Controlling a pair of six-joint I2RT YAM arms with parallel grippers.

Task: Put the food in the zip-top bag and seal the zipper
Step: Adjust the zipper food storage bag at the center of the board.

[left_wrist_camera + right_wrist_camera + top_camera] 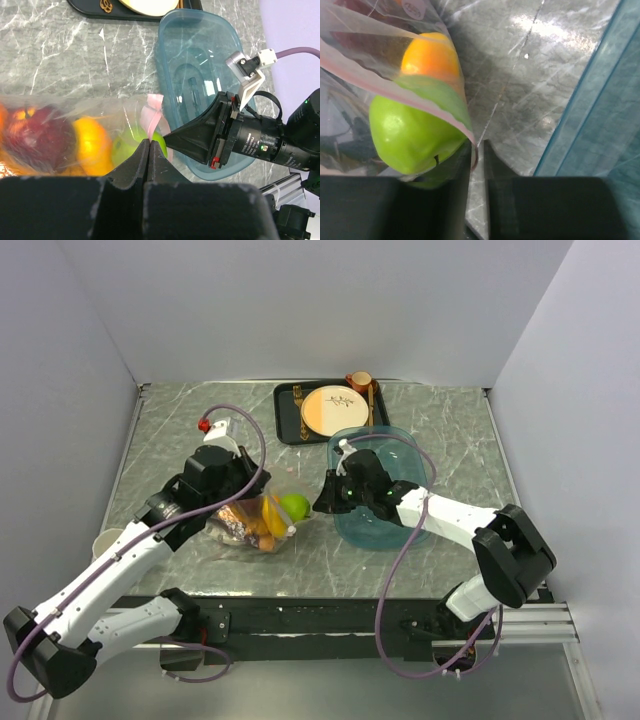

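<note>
The clear zip-top bag (250, 523) lies on the table left of centre with the food inside: a green apple (294, 506), an orange piece (92, 145) and a red apple (40, 135). My left gripper (150, 142) is shut on the pink zipper (152, 112) at the bag's mouth, just above the green apple (122, 150). It shows in the top view (243, 483) over the bag. My right gripper (477, 150) sits at the bag's right end (322, 498), its jaws a narrow gap apart with the zipper's end (470, 132) hanging between them beside the green apple (410, 137).
A teal translucent tray (385, 530) stands right of the bag, under my right arm, and shows in the left wrist view (200, 55). A black tray (288, 425) at the back holds a cream-and-orange plate (333, 410) and a brown cup (358, 382). A pale cup (106, 540) stands at the left.
</note>
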